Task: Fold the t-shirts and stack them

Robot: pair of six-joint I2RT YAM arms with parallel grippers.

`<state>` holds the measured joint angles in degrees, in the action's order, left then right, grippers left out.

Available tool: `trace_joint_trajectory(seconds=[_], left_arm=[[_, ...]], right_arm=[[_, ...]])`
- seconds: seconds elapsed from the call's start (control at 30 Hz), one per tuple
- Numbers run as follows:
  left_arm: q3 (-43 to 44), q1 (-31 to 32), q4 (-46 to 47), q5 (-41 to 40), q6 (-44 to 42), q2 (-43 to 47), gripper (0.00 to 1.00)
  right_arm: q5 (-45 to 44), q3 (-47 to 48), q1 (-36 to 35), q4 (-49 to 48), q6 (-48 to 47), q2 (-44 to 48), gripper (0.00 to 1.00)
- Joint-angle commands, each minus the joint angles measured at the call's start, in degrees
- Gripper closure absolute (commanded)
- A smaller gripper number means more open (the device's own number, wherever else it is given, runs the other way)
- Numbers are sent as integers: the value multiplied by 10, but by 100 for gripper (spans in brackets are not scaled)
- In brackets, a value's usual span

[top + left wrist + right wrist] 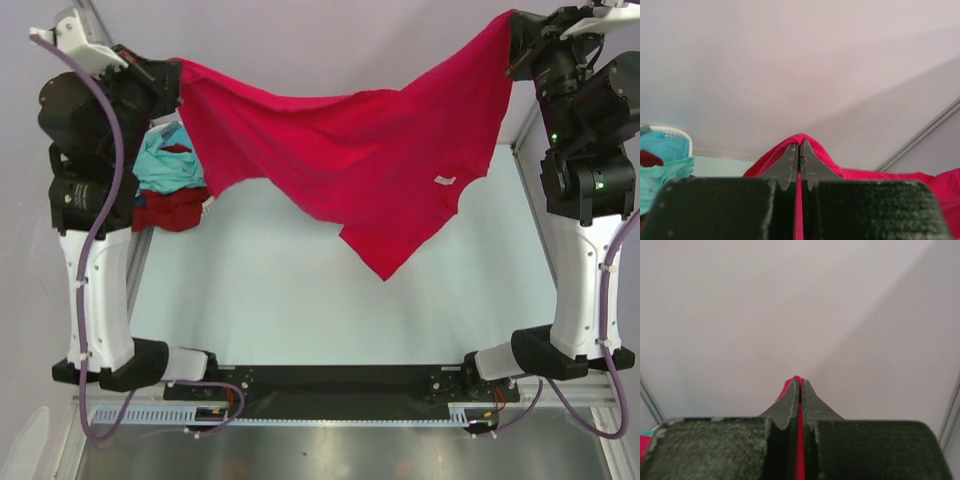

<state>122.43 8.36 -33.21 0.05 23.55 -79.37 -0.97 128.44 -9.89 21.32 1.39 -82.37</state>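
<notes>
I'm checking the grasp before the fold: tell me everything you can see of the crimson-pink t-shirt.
The crimson-pink t-shirt is soft cloth, unfolded, hung above the table between the left gripper and right gripper, each shut on an edge of it. It sags in the middle, and one part droops to a point. A small white label shows by the neck opening.

A plain, pale lilac wall (330,40) stands behind the light table (290,310), softly and evenly lit; an aluminium frame rail (922,134) runs alongside.
</notes>
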Motion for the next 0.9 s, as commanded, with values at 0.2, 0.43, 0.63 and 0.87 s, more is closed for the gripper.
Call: trace_joint_trajectory(seconds=[0.2,0.43,0.63,0.87], left_arm=[[-148,-9,-34,-14,93,97,100],[-537,-1,59,56,127,192,100],[-721,65,117,52,189,178,100],[-809,67,184,58,232,87,100]], right_arm=[[48,-95,2,42,3,51,100],[58,-465,-2,-17,78,164,100],[28,-615,-7,-24,96,182,100],[20,-683,-7,-66,110,129,100]])
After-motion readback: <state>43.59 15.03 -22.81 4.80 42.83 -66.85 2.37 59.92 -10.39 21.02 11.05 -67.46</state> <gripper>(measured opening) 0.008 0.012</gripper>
